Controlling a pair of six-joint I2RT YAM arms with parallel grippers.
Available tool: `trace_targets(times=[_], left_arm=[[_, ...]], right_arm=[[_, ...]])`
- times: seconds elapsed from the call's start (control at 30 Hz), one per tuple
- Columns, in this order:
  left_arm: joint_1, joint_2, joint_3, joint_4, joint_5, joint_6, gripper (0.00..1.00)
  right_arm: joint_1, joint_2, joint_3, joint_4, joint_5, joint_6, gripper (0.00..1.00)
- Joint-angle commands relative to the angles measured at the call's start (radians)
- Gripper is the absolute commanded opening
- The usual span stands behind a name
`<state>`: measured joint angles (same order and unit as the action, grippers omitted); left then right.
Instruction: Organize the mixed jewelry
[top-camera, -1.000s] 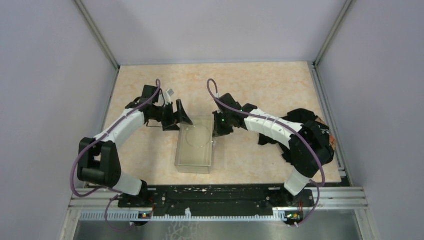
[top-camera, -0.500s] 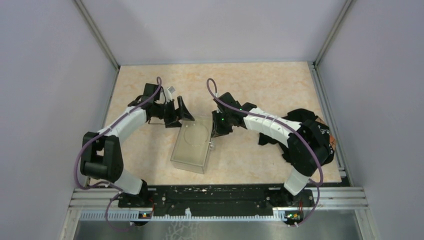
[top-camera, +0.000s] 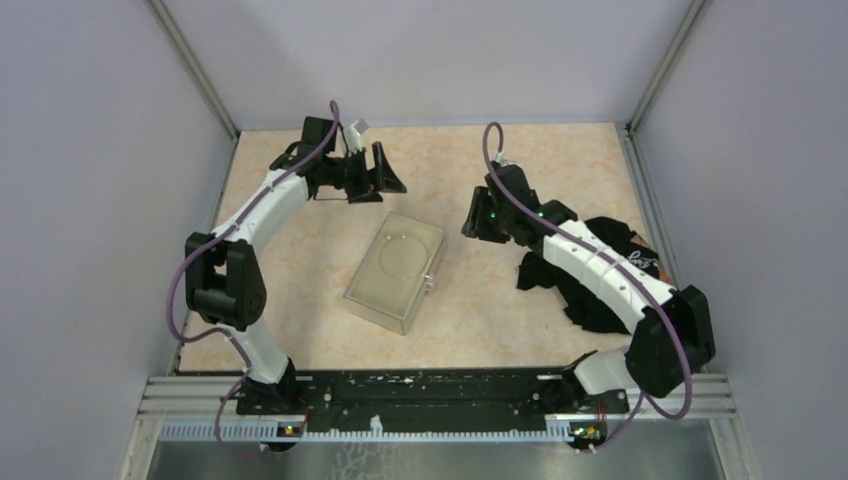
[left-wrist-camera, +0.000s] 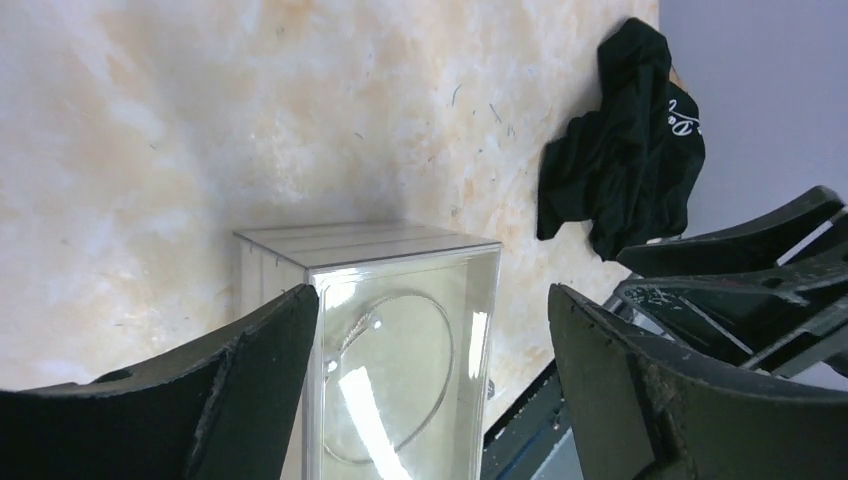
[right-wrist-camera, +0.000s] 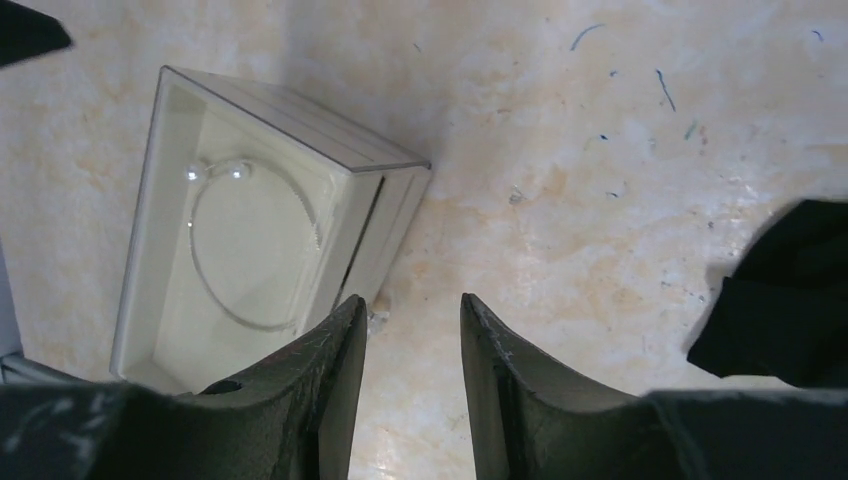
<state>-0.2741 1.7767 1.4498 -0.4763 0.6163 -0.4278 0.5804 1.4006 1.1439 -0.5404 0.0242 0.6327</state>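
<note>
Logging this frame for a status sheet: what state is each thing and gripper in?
left gripper: wide open, empty
right gripper: partly open, empty
clear box: upright, askew on the table
wire hoop: lying flat inside the clear box
black cloth: crumpled near the table's edge

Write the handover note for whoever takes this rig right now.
Left gripper: wide open, empty, over the table beyond the box.
Right gripper: open by a narrow gap, empty, over the table right of the box.
Hoop: lying flat inside the box, mid-table.
Cloth: bunched at the table's right edge.
Done: the hoop is in the box.
Left: no other jewelry can be made out in these views; find the small pieces and sort them.
</note>
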Motion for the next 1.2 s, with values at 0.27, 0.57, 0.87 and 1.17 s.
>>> trace_targets(times=[0.27,0.57,0.87,1.17], left_arm=[[0.002,-0.192,-0.087,-0.081,-0.178,0.083,0.92],[0.004,-0.187,-0.280,-0.019,-0.108,0.043,0.92],[0.002,-0.158,-0.257,-0.022,-0.087,0.045,0.91],[0.016,-0.207,-0.070,-0.159,-0.255,0.120,0.93]], right_arm=[[0.000,0.021,-0.186,0.190,-0.106,0.131,0.11],[0.018,0.307,-0.081,0.365,-0.208,0.193,0.02],[0.025,0.391,0.008,0.403,-0.209,0.221,0.00],[-0.048,0.232,0.010,0.175,-0.033,0.049,0.14]])
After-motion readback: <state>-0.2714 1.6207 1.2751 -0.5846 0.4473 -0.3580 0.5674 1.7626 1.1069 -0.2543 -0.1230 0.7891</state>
